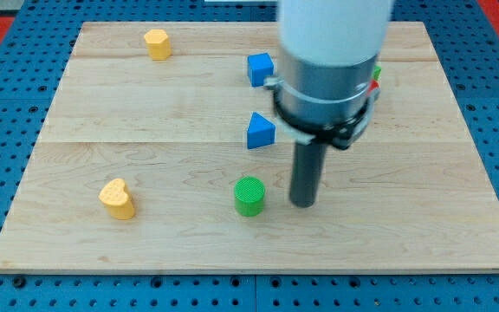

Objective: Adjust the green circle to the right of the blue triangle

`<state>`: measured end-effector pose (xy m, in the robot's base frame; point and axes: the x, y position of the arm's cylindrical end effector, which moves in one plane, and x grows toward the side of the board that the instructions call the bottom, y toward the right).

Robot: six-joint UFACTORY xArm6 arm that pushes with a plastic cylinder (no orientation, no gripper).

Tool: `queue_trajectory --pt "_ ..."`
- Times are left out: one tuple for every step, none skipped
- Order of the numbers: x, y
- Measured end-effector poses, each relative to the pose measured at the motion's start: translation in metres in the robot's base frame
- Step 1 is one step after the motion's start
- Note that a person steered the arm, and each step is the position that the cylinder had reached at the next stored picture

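Wooden board (145,104) carries the arm's rod; my tip (302,204) is bare, grasping nothing, just right of the green circle (249,196), not touching. That circle sits below the blue triangle (261,131). Blue cube (261,68) lies above; yellow heart (118,198) at lower left.

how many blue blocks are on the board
2. A blue cube sits near the view's top centre, and the blue triangle lies just below it, above the green circle. The arm hides part of the board, so another could be behind it.
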<state>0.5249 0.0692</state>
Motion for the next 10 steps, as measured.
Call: queue_trajectory --pt "0.027 0.004" --pt "0.051 -0.025" --pt "0.058 -0.08" --pt "0.058 -0.115" --pt "0.041 -0.084" --pt "0.01 -0.074" --pt "0.0 -0.079" --pt "-0.03 -0.093" --pt "-0.041 -0.051" --pt "-0.037 -0.009"
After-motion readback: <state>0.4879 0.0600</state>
